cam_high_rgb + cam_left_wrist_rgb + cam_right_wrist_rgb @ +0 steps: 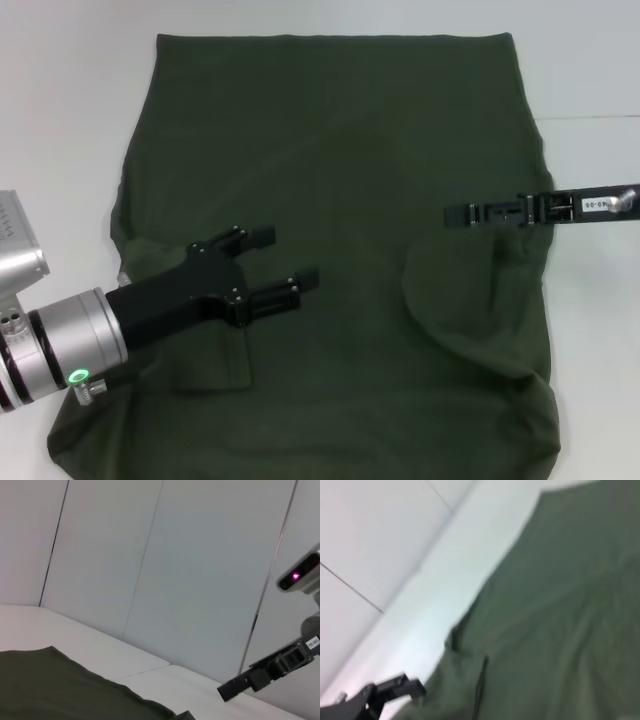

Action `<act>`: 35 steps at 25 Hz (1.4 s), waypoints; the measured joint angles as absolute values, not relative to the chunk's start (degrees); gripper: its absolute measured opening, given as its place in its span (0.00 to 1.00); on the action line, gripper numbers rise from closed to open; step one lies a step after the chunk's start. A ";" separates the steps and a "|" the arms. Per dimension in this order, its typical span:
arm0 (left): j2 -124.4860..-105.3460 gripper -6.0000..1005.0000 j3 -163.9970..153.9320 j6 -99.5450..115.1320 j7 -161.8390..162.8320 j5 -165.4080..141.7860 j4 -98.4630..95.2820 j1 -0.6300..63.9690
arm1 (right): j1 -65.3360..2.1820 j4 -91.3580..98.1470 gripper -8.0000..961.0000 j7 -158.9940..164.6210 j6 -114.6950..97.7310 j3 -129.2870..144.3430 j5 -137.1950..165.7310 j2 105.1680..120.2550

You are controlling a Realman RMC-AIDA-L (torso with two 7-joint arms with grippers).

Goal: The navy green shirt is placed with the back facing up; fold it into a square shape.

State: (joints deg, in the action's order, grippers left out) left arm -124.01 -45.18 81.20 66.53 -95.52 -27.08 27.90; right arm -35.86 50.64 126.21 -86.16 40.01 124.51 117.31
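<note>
Head view, left to right: we see the left gripper (285,262) over the left-centre of the navy green shirt (340,180), fingers (262,236) spread wide with nothing between them. Whether they touch the cloth, we can't tell.

The shirt lies spread on the white desk (70,110), far hem straight and flat, both sleeves folded inward onto the body. A squared flap shows just under the left arm, and a rounded fold sits near the right edge below the other arm.

The right gripper (458,215) reaches in from the right over the shirt's right side, seen edge-on as a thin black bar. We can't tell if its fingers are apart or together.

Left wrist view adds what the head view lacks: the grey panelled wall (150,555) behind the desk (150,667), one corner of the shirt (55,690), and the right gripper (227,691) seen from the side, raised clear of the desk. Only the tip of one of its own fingers shows here.

Right wrist view looks across the shirt (560,610) from the other side, showing its rumpled left edge against the desk (445,580) and the left gripper (412,686) at that edge.
</note>
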 joint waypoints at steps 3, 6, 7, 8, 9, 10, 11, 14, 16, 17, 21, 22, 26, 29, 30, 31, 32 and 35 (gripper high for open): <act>-123.94 0.90 -45.09 81.26 66.71 -95.52 -27.35 27.74 | -33.50 50.47 0.69 120.70 -85.19 39.96 120.72 118.09; -123.93 0.90 -44.60 81.41 66.92 -95.52 -27.94 27.41 | -31.83 48.86 0.86 115.21 -85.13 39.86 117.43 118.66; -123.93 0.90 -44.51 81.55 66.95 -95.52 -28.12 27.28 | -31.40 47.86 0.92 112.95 -85.22 39.81 116.21 118.74; -123.92 0.90 -44.38 81.70 66.98 -95.52 -28.28 27.15 | -31.10 47.25 0.93 111.51 -85.35 39.76 115.47 118.74; -123.93 0.90 -44.26 81.84 67.02 -95.52 -28.44 27.06 | -30.64 46.66 0.94 109.91 -85.55 39.67 114.59 118.74; -123.92 0.90 -44.10 82.16 67.08 -95.52 -28.57 26.89 | -30.12 46.31 0.95 108.34 -85.74 39.52 113.54 118.74; -123.93 0.90 -43.99 82.40 67.11 -95.52 -28.65 26.79 | -29.61 46.09 0.95 107.47 -85.84 39.44 112.71 118.74; -123.92 0.90 -43.34 83.42 67.17 -95.53 -29.07 25.99 | -28.10 44.36 0.95 104.93 -86.32 38.85 109.46 118.72; -123.92 0.90 -42.93 84.01 67.18 -95.53 -29.14 25.29 | -27.43 42.71 0.95 102.24 -87.30 38.38 107.28 118.62; -123.90 0.90 -42.75 84.33 67.18 -95.54 -29.16 24.94 | -27.20 42.00 0.94 100.81 -87.91 38.27 106.49 118.54; -123.48 0.90 -42.12 85.66 69.22 -95.73 -29.52 22.75 | -27.05 40.96 0.93 98.07 -89.35 38.73 106.24 118.55; -123.31 0.90 -42.08 85.87 70.15 -95.85 -29.71 22.12 | -27.05 40.94 0.92 97.96 -89.39 38.79 106.34 118.63; -122.87 0.90 -42.08 86.54 72.26 -95.87 -30.52 19.19 | -27.10 40.92 0.91 97.66 -89.27 39.71 106.42 118.69; -122.75 0.90 -42.08 87.31 73.50 -95.99 -31.73 17.09 | -27.26 40.90 0.90 97.66 -89.50 40.54 106.49 118.50; -122.73 0.90 -42.08 87.63 73.81 -95.98 -32.45 15.81 | -27.35 40.89 0.90 97.76 -89.69 40.70 106.52 118.44; -122.76 0.90 -41.97 87.73 73.85 -95.93 -32.95 15.09 | -27.47 40.89 0.90 97.88 -89.83 40.84 106.55 118.39; -122.89 0.90 -41.51 87.85 73.90 -95.88 -33.77 14.03 | -27.59 40.88 0.90 97.98 -89.94 40.95 106.63 118.36; -123.17 0.89 -38.76 87.95 73.97 -96.04 -35.13 11.85 | -28.02 40.87 0.90 98.20 -89.96 41.32 107.20 118.28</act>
State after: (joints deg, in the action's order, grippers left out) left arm -123.17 -38.76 87.95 73.97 -96.04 -35.13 11.85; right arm -28.02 40.87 98.20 -89.96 41.32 107.20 118.28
